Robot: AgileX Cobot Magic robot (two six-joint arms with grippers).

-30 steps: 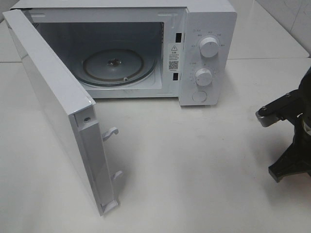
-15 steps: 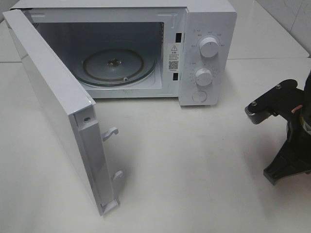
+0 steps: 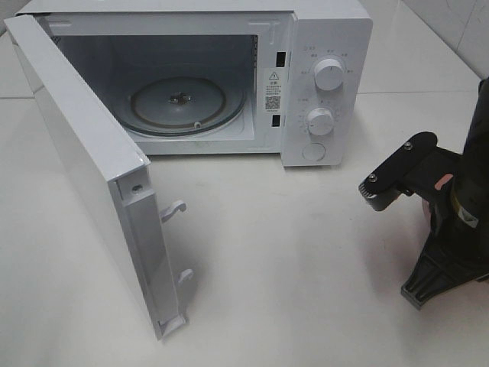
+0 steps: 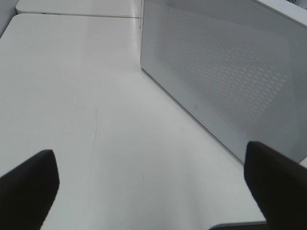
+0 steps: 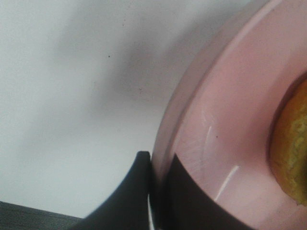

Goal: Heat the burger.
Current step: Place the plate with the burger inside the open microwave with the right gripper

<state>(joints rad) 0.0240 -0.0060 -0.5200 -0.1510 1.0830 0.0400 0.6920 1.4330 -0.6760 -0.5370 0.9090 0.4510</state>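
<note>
Right arm [image 3: 447, 222] has slid in toward the microwave [image 3: 336, 38]; right gripper [image 5: 156, 167] pinches the plate [image 5: 225, 120] rim, burger [image 5: 293, 143] sitting on the plate. Left gripper [image 4: 148, 184] gapes wide

Microwave [image 3: 328, 46] at table's [image 3: 306, 267] back — door [image 3: 76, 153] open leftward, turntable [image 3: 179, 103] inside; burger [image 5: 293, 143] on plate [image 5: 230, 120].

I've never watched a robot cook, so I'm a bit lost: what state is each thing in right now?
microwave door: swung wide open.
glass turntable: bare, nothing on it.
left end effector: open, holding nothing.
pink plate: gripped at its rim, outside the microwave.
right end effector: shut on the pink plate.
burger: on the pink plate, only its edge shows.
</note>
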